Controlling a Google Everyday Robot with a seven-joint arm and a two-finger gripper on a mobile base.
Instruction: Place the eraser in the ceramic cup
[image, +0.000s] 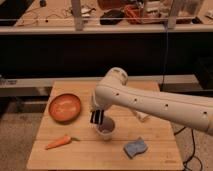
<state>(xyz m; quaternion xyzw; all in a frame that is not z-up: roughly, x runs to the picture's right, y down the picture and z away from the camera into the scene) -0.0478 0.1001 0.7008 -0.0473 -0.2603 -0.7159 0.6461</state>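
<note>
Low over the table (85, 152), gripper (97, 118) hangs at the left rim of the cup (106, 129); clenched or released, cannot tell. Bowl (65, 107) left of it, carrot (59, 142) below-left, sponge (135, 147) below-right. Pale object (142, 116) mostly hidden behind arm (155, 103).

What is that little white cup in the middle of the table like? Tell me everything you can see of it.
The ceramic cup is small and round, white outside with a dark brownish inside. It stands upright, mouth up, near the middle of the wooden table, right of the much larger orange bowl and apart from it. The gripper hangs just over its left rim; whether it touches the cup cannot be told, nor whether anything lies inside.
</note>
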